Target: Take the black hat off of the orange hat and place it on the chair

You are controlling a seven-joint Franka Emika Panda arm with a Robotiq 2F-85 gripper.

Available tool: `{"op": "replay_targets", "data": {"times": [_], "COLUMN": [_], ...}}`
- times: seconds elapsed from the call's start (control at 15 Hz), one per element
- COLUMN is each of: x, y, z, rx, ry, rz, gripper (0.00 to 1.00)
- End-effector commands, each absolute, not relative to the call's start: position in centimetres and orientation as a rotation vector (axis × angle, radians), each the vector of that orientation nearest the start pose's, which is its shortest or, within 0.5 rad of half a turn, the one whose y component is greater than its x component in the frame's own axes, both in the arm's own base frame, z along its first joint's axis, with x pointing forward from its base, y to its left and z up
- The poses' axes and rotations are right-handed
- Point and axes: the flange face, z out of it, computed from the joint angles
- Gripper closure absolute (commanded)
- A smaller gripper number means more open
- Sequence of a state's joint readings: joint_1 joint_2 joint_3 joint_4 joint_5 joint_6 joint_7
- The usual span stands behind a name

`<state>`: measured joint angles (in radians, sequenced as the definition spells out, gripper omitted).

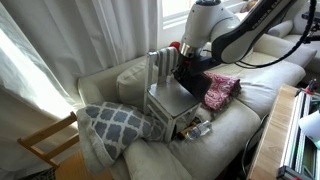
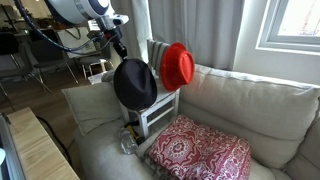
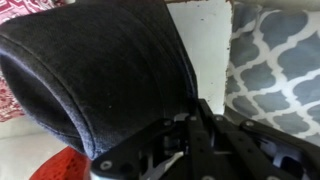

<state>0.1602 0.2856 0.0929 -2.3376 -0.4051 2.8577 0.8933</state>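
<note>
My gripper (image 3: 188, 128) is shut on the brim of the black hat (image 3: 100, 70), which fills most of the wrist view. In an exterior view the black hat (image 2: 135, 84) hangs from the gripper (image 2: 122, 54), tilted on edge over the seat of the pale grey-white chair (image 2: 158, 117). The orange hat (image 2: 178, 65) rests on the chair's back, just beside the black hat and apart from it. It also shows in the wrist view (image 3: 62, 166). In an exterior view the chair (image 1: 168, 97) stands on the sofa, with the black hat (image 1: 191, 76) in front of its slatted back.
A pink-red patterned cloth (image 2: 200, 150) lies on the sofa (image 2: 250, 105) beside the chair. A grey-and-white patterned pillow (image 1: 115, 125) lies on the chair's other side. A bare-wood chair (image 1: 45, 142) stands by the curtain. A wooden table edge (image 2: 40, 150) is in front.
</note>
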Motion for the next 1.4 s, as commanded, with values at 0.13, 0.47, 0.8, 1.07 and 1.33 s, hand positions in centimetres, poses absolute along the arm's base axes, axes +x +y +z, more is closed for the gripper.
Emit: {"op": "replay_targets", "data": {"times": [0.13, 0.47, 0.8, 1.07, 1.33], "x": [52.2, 53.6, 55.1, 55.7, 55.9], "y": [18.9, 20.0, 20.1, 20.0, 19.5], "z": [19.4, 18.0, 17.4, 17.6, 20.1], "rx": [-2.987, -2.911, -2.843, -2.797, -2.81], "ry": [0.249, 0.167, 0.145, 0.174, 0.236], "rz": [-0.393, -0.481, -0.57, -0.578, -0.435], "gripper": [0.99, 0.99, 0.69, 0.42, 0.11]}}
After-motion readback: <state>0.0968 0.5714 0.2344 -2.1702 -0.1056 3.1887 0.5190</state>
